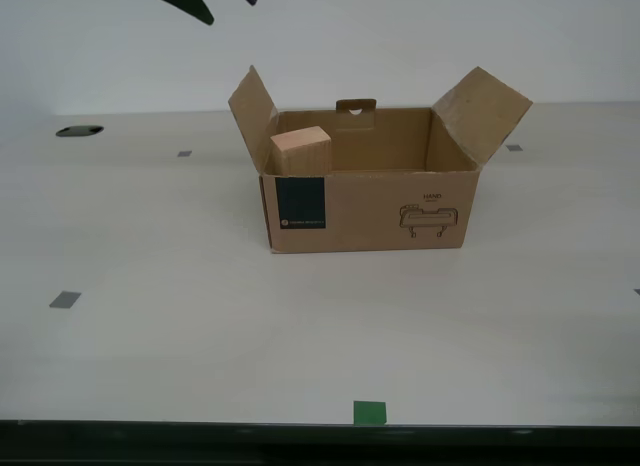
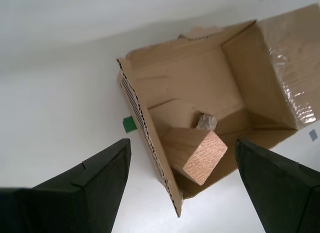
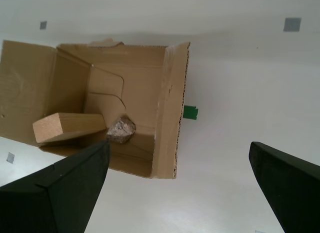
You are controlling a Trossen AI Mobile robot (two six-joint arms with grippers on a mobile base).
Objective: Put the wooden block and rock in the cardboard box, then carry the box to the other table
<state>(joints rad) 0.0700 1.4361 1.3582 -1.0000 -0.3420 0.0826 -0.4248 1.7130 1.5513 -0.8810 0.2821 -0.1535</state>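
Wooden block [image 2: 195, 150] (and rock [image 2: 206, 122]) in cardboard box [image 1: 380, 211]

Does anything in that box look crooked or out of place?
Only the block: it leans tilted against the box wall at the exterior view's left, one end poking above the rim rather than lying flat. The rock sits on the box floor beside it. Nothing looks spilled or damaged.

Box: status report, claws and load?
Both claws open, empty, above the box: first claw, second claw. Block and rock both inside, block leaning on a wall. Flaps open, nothing blocking; carry not yet begun.
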